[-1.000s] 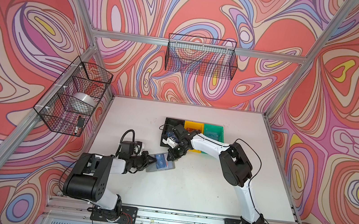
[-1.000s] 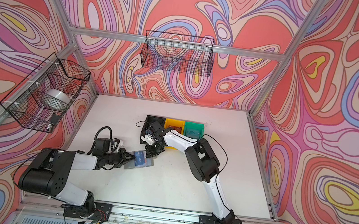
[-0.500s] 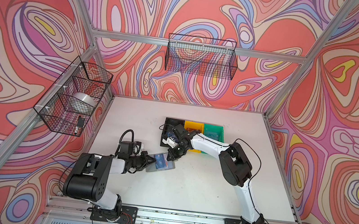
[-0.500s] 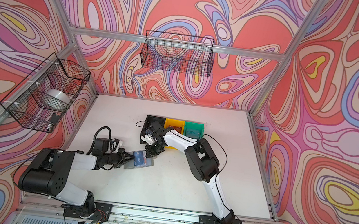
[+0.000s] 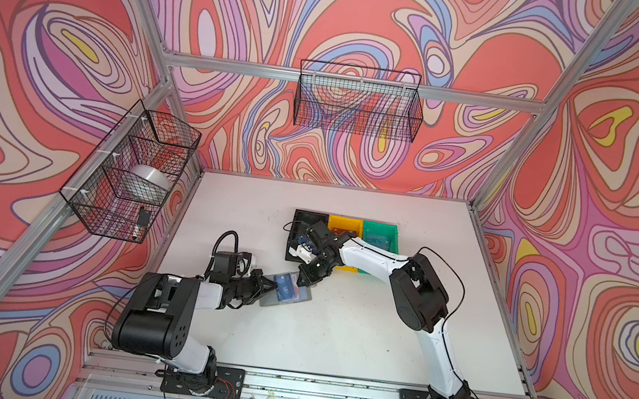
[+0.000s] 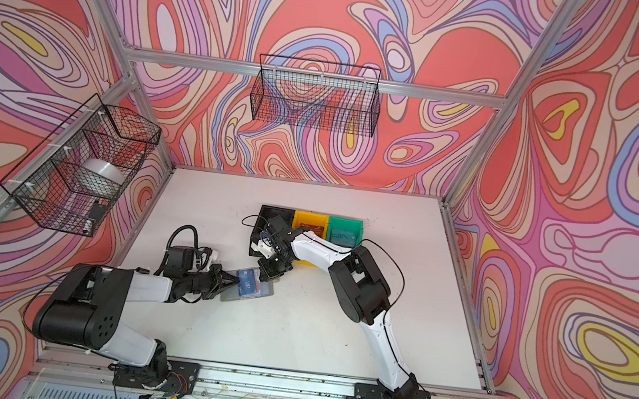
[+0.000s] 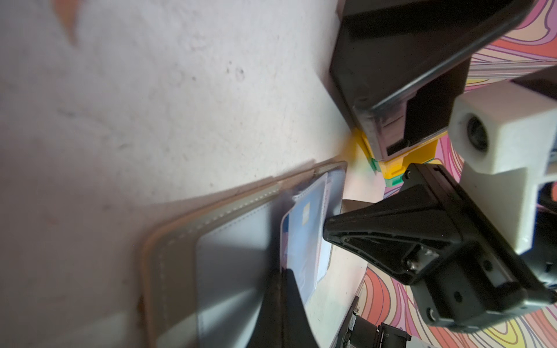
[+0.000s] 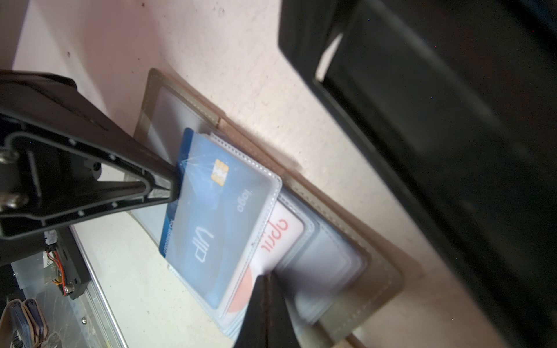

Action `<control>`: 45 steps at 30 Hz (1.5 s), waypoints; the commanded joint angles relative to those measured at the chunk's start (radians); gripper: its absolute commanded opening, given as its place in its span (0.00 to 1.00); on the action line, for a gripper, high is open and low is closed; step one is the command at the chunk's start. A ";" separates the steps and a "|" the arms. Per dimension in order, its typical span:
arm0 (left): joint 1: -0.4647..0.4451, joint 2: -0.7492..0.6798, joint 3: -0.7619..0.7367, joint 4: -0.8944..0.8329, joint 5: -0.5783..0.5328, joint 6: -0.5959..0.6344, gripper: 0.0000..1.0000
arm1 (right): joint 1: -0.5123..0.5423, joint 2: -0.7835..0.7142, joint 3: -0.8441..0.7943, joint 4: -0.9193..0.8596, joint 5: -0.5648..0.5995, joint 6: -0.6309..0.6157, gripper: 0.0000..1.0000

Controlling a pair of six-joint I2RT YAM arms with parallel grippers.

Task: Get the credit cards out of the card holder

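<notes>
1. A white tabletop (image 5: pixel 333 336), scuffed and speckled with small dark marks, fills the floor of the cell.
2. Three small plastic bins stand in a touching row toward its far side: a black bin (image 5: pixel 309 217), then a yellow bin (image 5: pixel 344 225), then a green bin (image 5: pixel 379 227).
3. A black wire basket (image 5: pixel 357 105) hangs on the back wall.
4. A second, divided wire basket (image 5: pixel 130 171) hangs on the left wall; a silver roll (image 5: pixel 149 180) sits in its middle compartment.
5. Swirling red, pink, lilac and yellow wall panels (image 5: pixel 375 19) surround everything, held by an aluminium frame (image 5: pixel 350 82).
</notes>
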 commanded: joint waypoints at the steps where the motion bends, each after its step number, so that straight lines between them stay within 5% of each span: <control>1: 0.017 -0.015 -0.010 -0.095 -0.048 0.025 0.00 | 0.015 0.073 -0.044 -0.062 0.032 -0.008 0.00; 14: 0.043 -0.180 0.024 -0.331 -0.125 0.089 0.00 | 0.013 0.056 -0.042 -0.074 0.032 -0.013 0.00; 19: 0.044 -0.275 0.077 -0.485 -0.171 0.111 0.00 | 0.004 -0.034 -0.007 -0.110 -0.042 0.028 0.00; 24: 0.043 -0.388 0.126 -0.622 -0.220 0.128 0.00 | -0.008 -0.140 0.040 -0.150 0.002 0.064 0.00; 27: 0.044 -0.430 0.144 -0.663 -0.221 0.125 0.00 | -0.017 -0.159 0.085 -0.205 0.031 0.056 0.09; 40: 0.043 -0.477 0.208 -0.743 -0.240 0.143 0.00 | -0.039 -0.153 0.128 -0.188 -0.039 0.032 0.13; 45: 0.043 -0.515 0.182 -0.588 -0.143 0.070 0.00 | -0.051 -0.112 0.159 -0.190 -0.113 0.026 0.13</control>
